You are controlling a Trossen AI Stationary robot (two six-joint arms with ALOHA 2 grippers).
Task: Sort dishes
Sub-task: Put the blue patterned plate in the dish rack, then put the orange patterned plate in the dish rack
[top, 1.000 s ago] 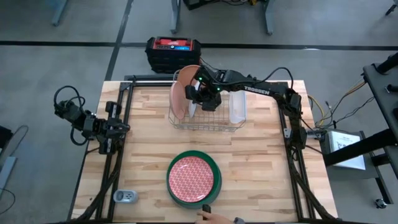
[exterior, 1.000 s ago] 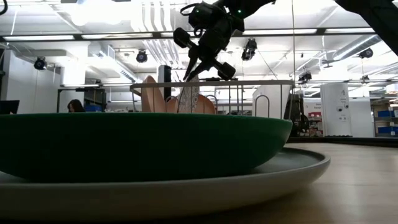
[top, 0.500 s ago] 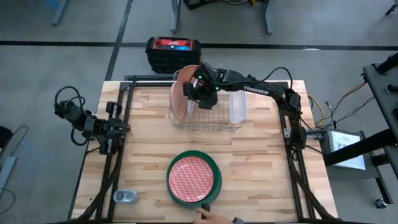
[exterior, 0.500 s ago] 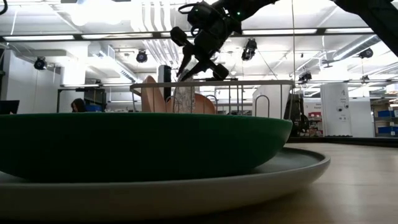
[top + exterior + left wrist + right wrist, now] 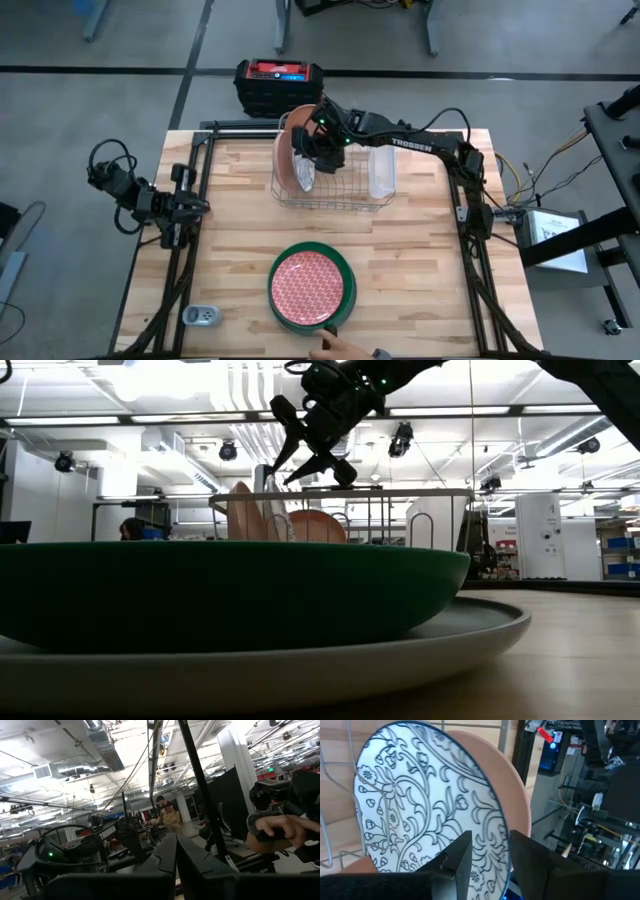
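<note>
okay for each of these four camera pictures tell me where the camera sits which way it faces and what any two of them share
High view: above the table, facing straight down; both arms, the wire rack, the red-and-white plate.
Low view: at tabletop height, facing level across; the green dish fills it, the right gripper above the rack.
Left wrist view: on the left arm, facing the room; its closed fingers.
Right wrist view: on the right arm, facing a floral plate.
High and low views share the right gripper.

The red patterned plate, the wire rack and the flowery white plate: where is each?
red patterned plate [image 5: 309,288]: high view, on its patterned centre.
wire rack [image 5: 345,200]: high view, on its front rim wire.
flowery white plate [image 5: 420,810]: right wrist view, on its patterned face, standing in the rack.
</note>
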